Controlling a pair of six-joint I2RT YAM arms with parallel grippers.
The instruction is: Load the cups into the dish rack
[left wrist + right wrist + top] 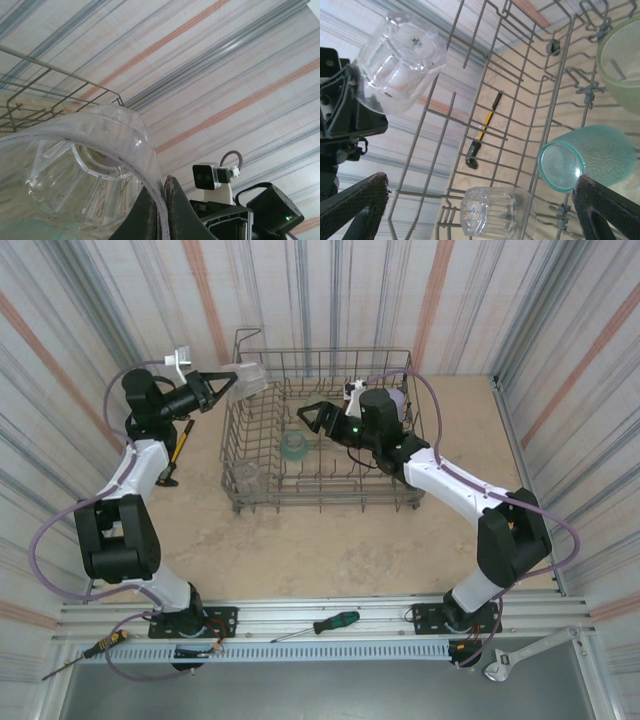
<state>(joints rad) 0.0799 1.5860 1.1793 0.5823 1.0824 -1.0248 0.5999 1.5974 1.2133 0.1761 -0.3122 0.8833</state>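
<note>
The grey wire dish rack (322, 502) stands at the back middle of the table. My left gripper (230, 381) is shut on the rim of a clear cup (251, 377), which hangs above the rack's far left corner. In the left wrist view the fingers (175, 210) pinch that cup's wall (75, 165). My right gripper (311, 416) is open and holds nothing above the rack's middle. Inside the rack are a teal cup (293, 447), a clear cup (243, 478) at the near left, and a pale yellow-green cup (622, 65). The right wrist view looks past its open gripper (481, 180) at the teal cup (585, 157), the racked clear cup (497, 212) and the held cup (400, 60).
A yellow-handled hammer (178, 452) lies on the table left of the rack. A green screwdriver (325, 624), an orange one (85, 651) and a wrench (520, 655) lie on the near rail. Striped walls close in on three sides.
</note>
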